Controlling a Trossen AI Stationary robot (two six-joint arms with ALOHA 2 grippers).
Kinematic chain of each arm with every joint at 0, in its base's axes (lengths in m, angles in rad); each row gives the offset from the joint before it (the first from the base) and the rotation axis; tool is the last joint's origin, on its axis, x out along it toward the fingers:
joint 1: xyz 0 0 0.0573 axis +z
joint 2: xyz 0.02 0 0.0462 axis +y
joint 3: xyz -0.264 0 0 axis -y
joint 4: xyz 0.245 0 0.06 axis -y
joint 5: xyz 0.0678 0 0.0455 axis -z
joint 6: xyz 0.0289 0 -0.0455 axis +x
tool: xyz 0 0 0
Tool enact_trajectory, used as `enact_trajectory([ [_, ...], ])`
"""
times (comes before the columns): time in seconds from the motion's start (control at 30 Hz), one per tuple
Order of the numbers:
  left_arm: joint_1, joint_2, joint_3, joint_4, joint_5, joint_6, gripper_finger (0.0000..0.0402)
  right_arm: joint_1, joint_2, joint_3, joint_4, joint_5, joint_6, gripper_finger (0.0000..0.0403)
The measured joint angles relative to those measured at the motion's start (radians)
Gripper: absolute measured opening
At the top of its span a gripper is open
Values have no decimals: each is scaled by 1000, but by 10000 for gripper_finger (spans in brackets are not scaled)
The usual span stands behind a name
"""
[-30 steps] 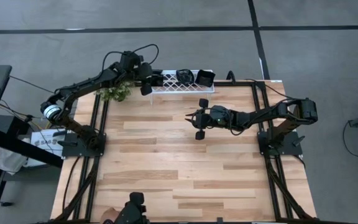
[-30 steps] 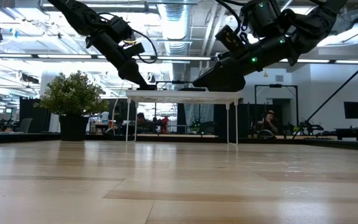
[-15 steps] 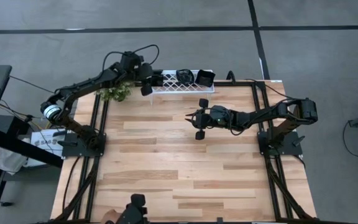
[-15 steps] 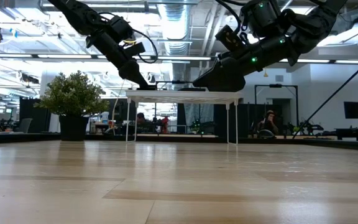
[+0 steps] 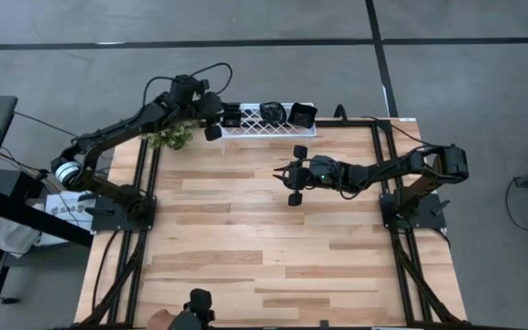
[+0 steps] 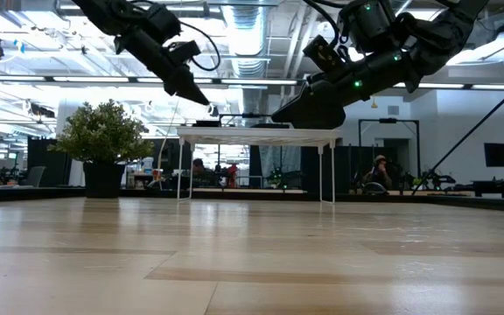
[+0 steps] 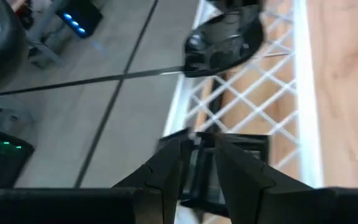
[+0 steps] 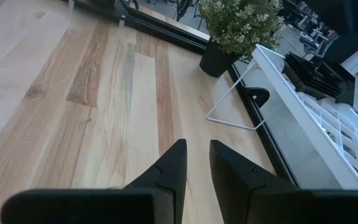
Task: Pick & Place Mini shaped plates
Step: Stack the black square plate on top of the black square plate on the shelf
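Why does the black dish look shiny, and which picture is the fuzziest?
In the left wrist view, the round black plate on the white rack is glossy and mirrors the room lights; that view is also the softest, blurred around the left gripper. In the low view, bright ceiling lights turn both arms into dark silhouettes.

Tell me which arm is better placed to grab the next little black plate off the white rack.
Probably the left. Its pincer hangs right at the rack's end, beside the stacked plates. The right pincer hovers over bare table, away from the rack.
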Motion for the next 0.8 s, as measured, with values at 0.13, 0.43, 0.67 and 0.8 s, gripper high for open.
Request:
enact_trajectory([
  [0.13, 25, 10, 0, 14, 7, 8, 103, 0, 0, 0, 0, 0, 0, 65],
  [0.43, 56, 68, 22, 42, 91, 16, 103, -6, 0, 0, 0, 0, 0, 65],
  [0.67, 62, 84, 24, 42, 125, 15, 103, -27, 0, 0, 0, 0, 0, 65],
  [0.8, 63, 112, 24, 53, 134, 15, 103, -27, 0, 0, 0, 0, 0, 65],
])
